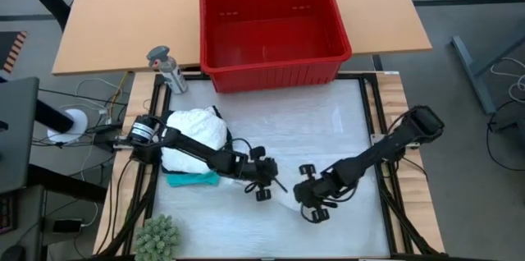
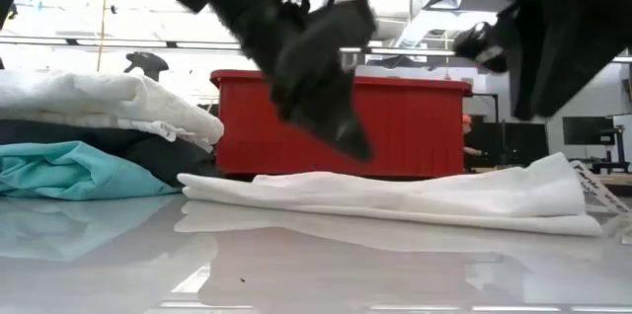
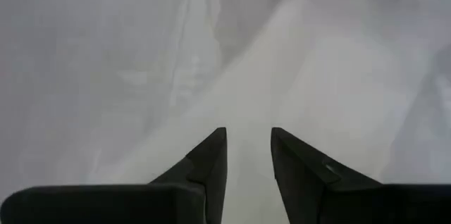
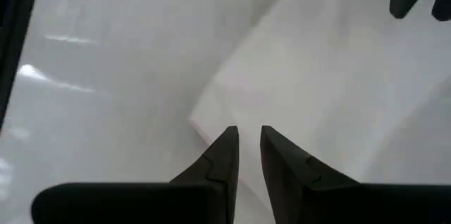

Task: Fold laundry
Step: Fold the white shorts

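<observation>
The left gripper [image 3: 246, 139] hangs over the white cloth [image 2: 415, 200] spread flat near the middle of the worktop [image 1: 328, 130], its fingers a narrow gap apart and clamped on nothing; the right gripper [image 4: 248, 136] hovers above the same cloth's edge, fingers likewise slightly apart and empty; the cloth lies directly beneath both; a white garment [image 1: 197, 134] is piled on dark and teal garments [image 1: 193, 179] at the worktop's left; a red basket [image 1: 275, 31] stands behind.
</observation>
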